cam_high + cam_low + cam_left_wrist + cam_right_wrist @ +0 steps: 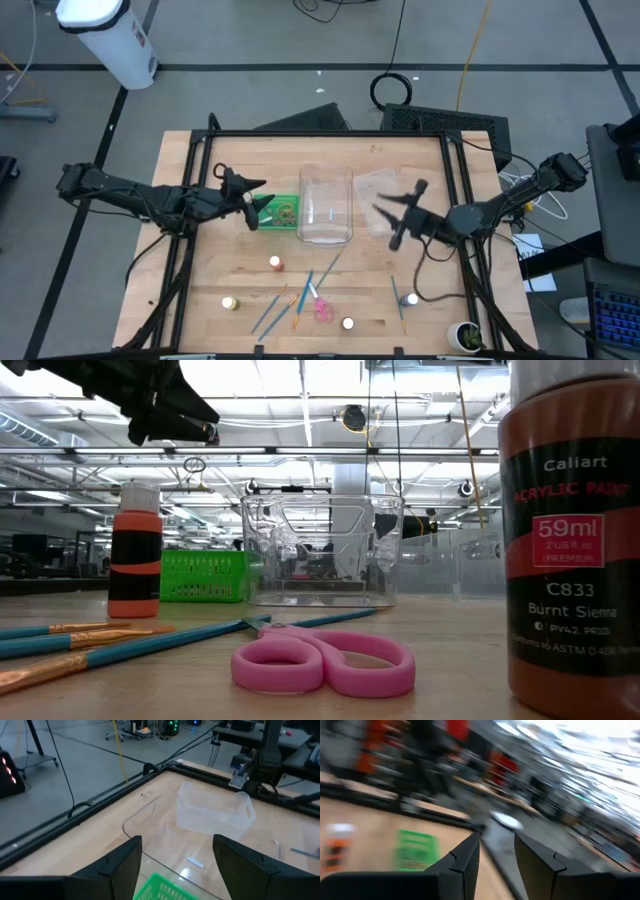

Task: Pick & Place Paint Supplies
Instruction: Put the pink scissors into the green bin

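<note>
- While the right wrist view is smeared by motion, it still shows the right end effector [495, 852] with fingers apart and empty, a green basket [416, 849] and a white-capped orange bottle [337, 845] only as blurs.
- The left end effector [257, 205] hangs over the green basket [280, 211] at the surface's centre-left, fingers apart, empty; the basket is cut off in its wrist view.
- The right end effector [398, 215] hovers right of the clear container [326, 205], which stands mid-surface beside the basket.
- Along the front edge lie the paint supplies: pink scissors [322, 308], blue and orange brushes [290, 300], small paint bottles [275, 263], and one more brush [398, 298] near the front right corner.
- In the low view a burnt sienna bottle [575, 540] is cut off at the top.
- The wooden surface [200, 280] sits on grey flooring; cables and a white cylinder [110, 35] lie beyond its far edge.
</note>
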Robot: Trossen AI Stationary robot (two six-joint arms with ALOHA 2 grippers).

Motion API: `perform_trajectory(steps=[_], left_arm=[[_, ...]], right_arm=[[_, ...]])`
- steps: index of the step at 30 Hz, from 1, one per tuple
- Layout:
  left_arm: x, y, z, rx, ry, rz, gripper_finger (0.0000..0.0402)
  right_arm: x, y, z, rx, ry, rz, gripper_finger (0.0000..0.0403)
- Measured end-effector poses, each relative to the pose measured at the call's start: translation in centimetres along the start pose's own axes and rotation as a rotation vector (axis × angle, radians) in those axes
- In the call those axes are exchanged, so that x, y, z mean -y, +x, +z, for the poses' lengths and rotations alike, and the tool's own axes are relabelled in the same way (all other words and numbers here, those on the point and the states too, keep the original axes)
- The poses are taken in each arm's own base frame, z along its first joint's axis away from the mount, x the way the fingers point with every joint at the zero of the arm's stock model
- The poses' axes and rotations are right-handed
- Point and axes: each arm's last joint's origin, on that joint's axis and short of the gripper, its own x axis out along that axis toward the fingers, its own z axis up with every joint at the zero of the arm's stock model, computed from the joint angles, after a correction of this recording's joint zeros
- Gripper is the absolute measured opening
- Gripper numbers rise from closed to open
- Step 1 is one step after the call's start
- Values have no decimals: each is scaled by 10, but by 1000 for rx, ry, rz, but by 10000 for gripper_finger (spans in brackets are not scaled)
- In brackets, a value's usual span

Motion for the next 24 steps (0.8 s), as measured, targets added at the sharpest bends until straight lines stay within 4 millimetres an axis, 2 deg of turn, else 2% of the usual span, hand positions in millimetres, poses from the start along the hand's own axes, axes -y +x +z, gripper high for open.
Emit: perform_trajectory(steps=[5,11,16,24], left_arm=[[0,0,0,0,102,-1,253],[0,0,0,0,181,-1,253],[0,0,0,2,190,0,253],[2,0,8,72,182,-15,253]], right_arm=[[-6,-1,3,100,97,224,114],[-11,-2,1,90,243,356,114],[-13,-2,-4,22,364,378,114],[-16,-3,-8,-30,448,408,114]])
